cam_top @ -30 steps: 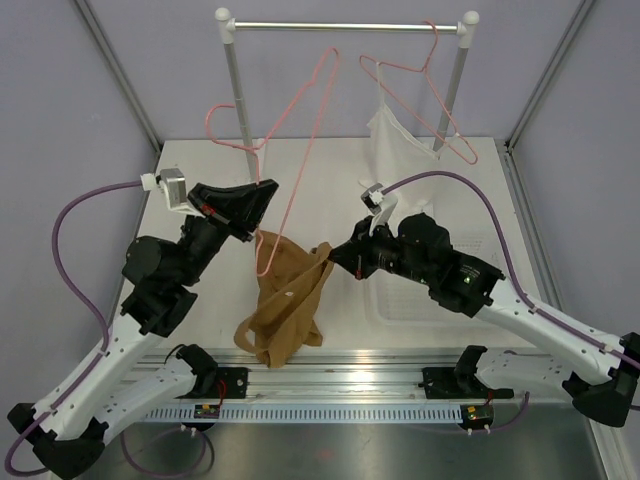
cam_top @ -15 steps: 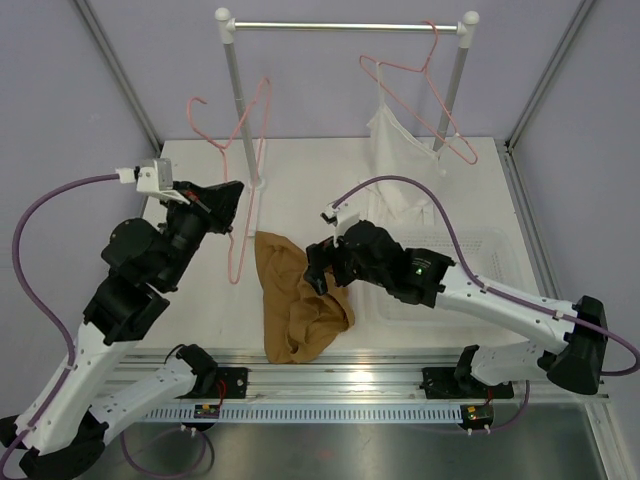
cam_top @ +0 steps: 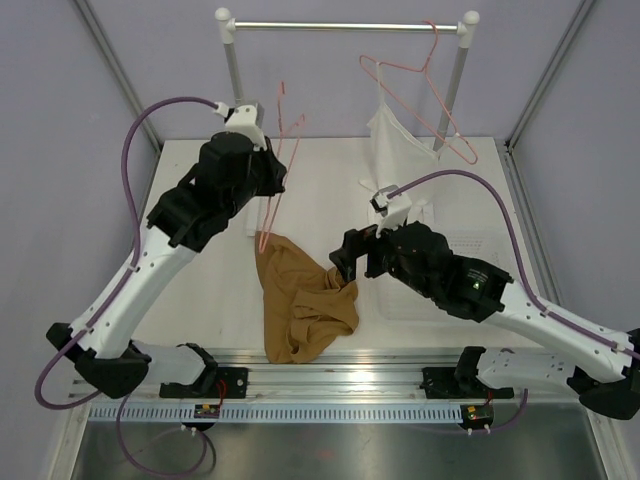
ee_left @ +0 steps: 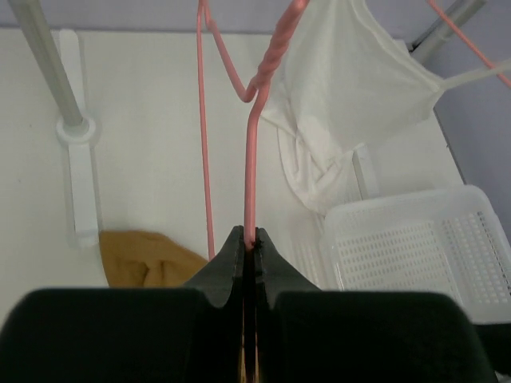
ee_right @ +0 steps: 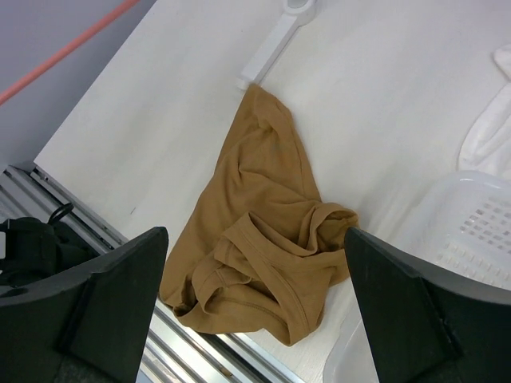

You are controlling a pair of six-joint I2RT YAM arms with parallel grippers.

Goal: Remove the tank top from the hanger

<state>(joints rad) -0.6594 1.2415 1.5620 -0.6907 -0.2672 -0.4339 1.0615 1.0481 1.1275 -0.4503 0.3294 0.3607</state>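
The tan-brown tank top [cam_top: 303, 310] lies crumpled on the table near the front edge, free of any hanger; it also shows in the right wrist view [ee_right: 267, 199] and in the left wrist view [ee_left: 142, 257]. My left gripper [cam_top: 277, 182] is raised toward the rack and shut on the thin pink wire hanger [cam_top: 266, 225], which is bare. In the left wrist view the hanger [ee_left: 250, 167] rises straight out of the closed gripper [ee_left: 250, 238]. My right gripper [cam_top: 350, 262] hovers over the tank top with its fingers spread wide [ee_right: 255, 239] and nothing between them.
A clothes rail [cam_top: 345, 25] on two posts stands at the back. A white garment [cam_top: 400, 140] hangs there on another pink hanger. A white perforated basket [ee_left: 407, 247] sits on the right, partly under my right arm. A metal rail [cam_top: 330, 375] runs along the front edge.
My right gripper opened and dropped the tank top onto the table, then shifted a little. My left arm pulled the hanger out of the top and swung it back toward the rack.
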